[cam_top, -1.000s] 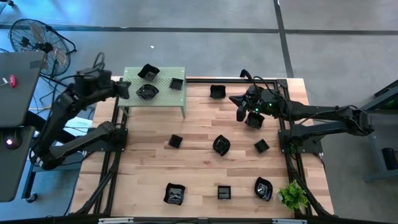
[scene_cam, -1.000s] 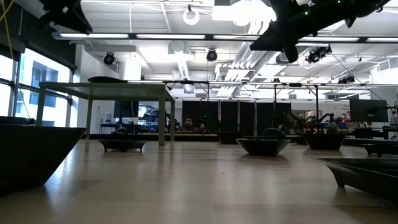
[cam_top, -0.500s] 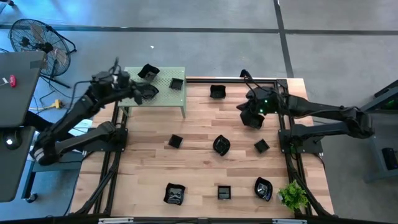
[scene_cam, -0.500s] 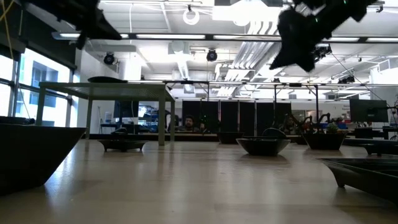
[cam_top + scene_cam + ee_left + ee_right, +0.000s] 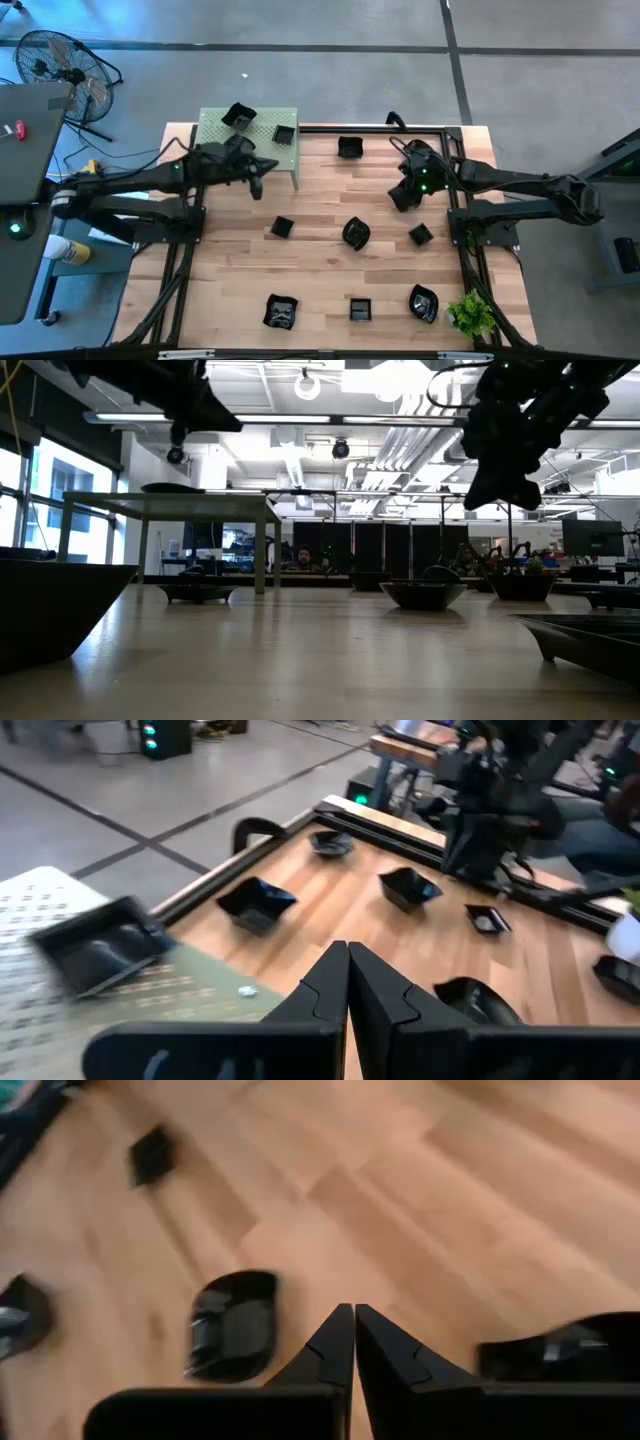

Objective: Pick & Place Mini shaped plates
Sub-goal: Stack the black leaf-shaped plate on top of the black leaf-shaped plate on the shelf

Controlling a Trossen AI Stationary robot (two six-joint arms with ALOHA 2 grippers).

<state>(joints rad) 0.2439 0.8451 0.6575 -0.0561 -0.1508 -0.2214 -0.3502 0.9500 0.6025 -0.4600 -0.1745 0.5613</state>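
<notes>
Showing left hand (image 5: 348,982) fingertips pressed together, unreadable from high view.

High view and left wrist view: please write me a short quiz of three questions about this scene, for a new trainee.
1. True or false: the left gripper holds a dish.
2. In the high view, where is the green plant? A) on the floor B) at the bottom-right corner of the wooden table C) between the two arms
3. How many mini plates show uncovered on the green stand?
Key: 1 false, its fingers are shut on nothing. 2 B. 3 two.
</notes>
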